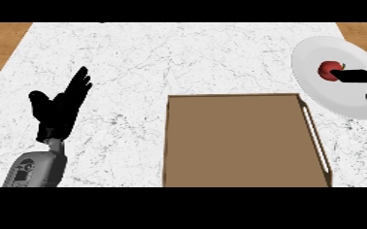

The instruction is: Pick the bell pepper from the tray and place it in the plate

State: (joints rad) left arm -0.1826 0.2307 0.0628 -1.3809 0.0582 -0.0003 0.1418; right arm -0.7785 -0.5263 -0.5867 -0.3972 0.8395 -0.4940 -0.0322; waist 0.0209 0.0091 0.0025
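Where the white plate (324, 85) sits at about three o'clock on the counter, the red bell pepper (329, 69) lies on it, in the plate's upper half and not on the tray. My right hand (353, 75) comes in from the right edge at three o'clock, and only a dark stretch of it shows, touching the pepper's right side. I cannot tell whether those fingers are curled about the pepper or lying straight against it, since most of the hand is cut off by the edge.

Toward seven o'clock from the pepper lies the brown tray (243, 140), a wide rectangle with a low rim and a pale handle strip along its right side. Its upper right corner comes just beside the plate's lower edge; whether they touch I cannot tell.

Over at nine o'clock, well apart from tray and plate, my left hand (58, 107) rests above the white marble counter (179, 58) with its fingers straight and pointing up toward one o'clock, thumb out to the side, holding nothing. Its grey forearm (34, 169) enters from seven o'clock. Wooden strips (13, 36) show past the counter at ten and two o'clock.
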